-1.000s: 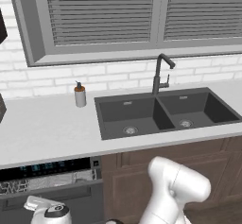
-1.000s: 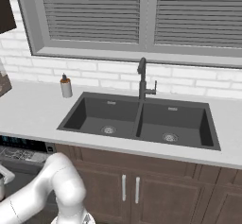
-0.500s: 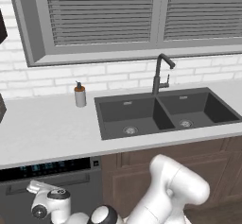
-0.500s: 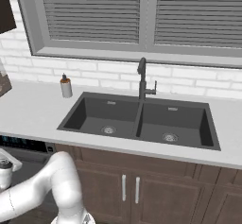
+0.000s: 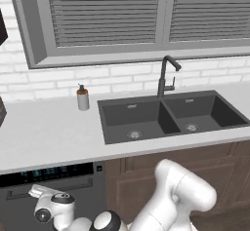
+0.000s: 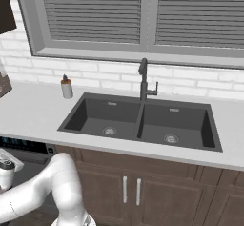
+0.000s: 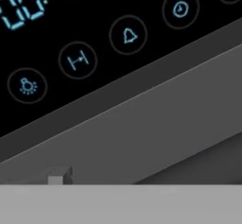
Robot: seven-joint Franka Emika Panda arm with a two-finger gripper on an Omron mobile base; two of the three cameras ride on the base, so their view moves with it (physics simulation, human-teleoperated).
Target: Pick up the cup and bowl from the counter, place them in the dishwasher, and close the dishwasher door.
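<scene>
Dishwasher door point(image 5: 53, 201) is looking basically shut now, racks that were showing a second ago are hidden. Hand's sitting right at the control strip point(image 7: 94, 38), fingers spread wide and empty. Bench point(image 5: 44, 132) has no cup or bowl, presumably inside.

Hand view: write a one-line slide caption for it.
Close-up of the dishwasher black control strip, with blue lit digits and round touch icons, above the grey top edge of the dishwasher door.

One soap dispenser point(image 5: 82, 97), one faucet point(image 5: 166, 76), two sink basins point(image 5: 168, 116).
</scene>
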